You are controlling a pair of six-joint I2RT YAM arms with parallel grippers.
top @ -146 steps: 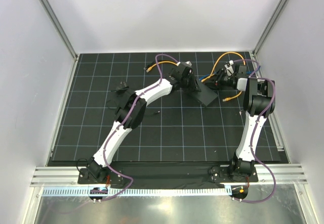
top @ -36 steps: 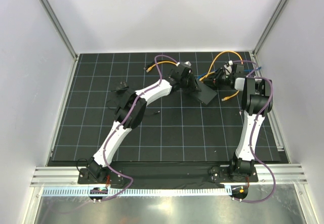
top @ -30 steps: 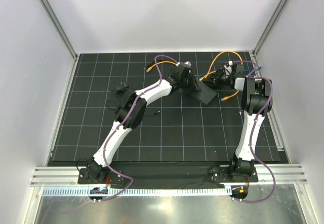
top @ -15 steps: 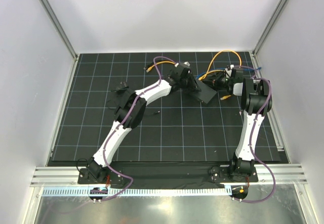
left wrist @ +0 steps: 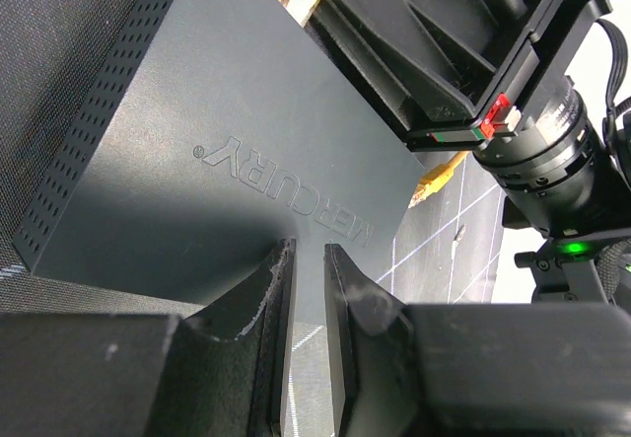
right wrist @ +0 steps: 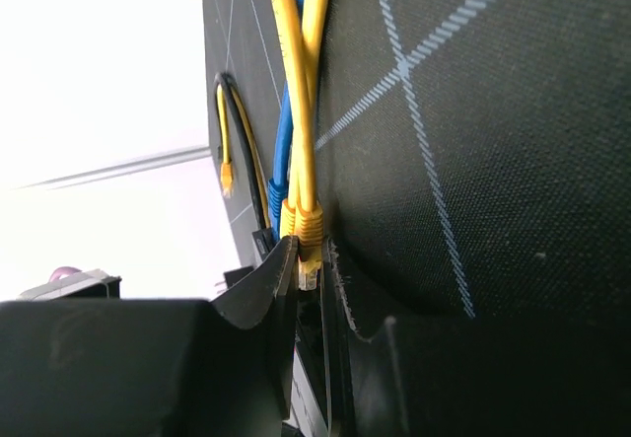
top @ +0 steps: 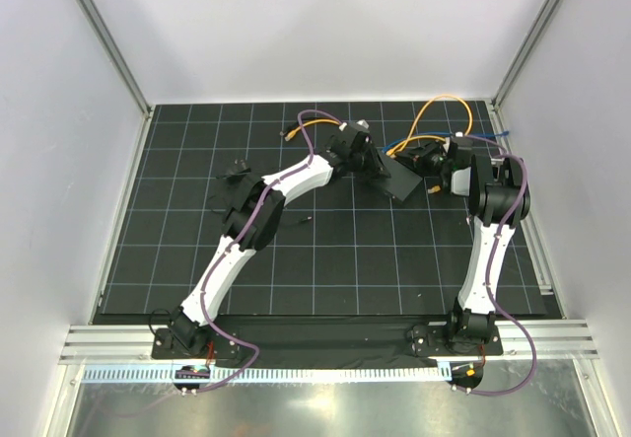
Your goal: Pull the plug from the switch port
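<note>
Switch: a flat matte-black rectangular box [left wrist: 227, 141] lettered MERCURY, lying on the black grid mat [right wrist: 493, 161] at the far right of the workspace, between the two wrists. The switch port is in the box's far edge, on the side away from the left wrist camera. It is hidden behind the right arm's hardware, so whether the plug is seated cannot be told.

Key relation: the yellow plug [right wrist: 308, 228] sits directly between the right fingers. Its long axis runs with its yellow cable [right wrist: 296, 82], away from the box edge. A blue cable [right wrist: 281, 161] runs close alongside. The right arm is clearly the nearer one, so the pull likely goes straight back along that axis.

Right gripper [right wrist: 311, 252]: closed down to plug width, pads on either side of the yellow boot.

Left gripper [left wrist: 308, 259]: nearly closed, only a slit between the fingers, nothing seen in it. Its tips are at the box's near edge and appear to pin the box down, though contact is not certain.

A loose yellow connector [left wrist: 434, 176] lies on the mat just beside the box, not held.
</note>
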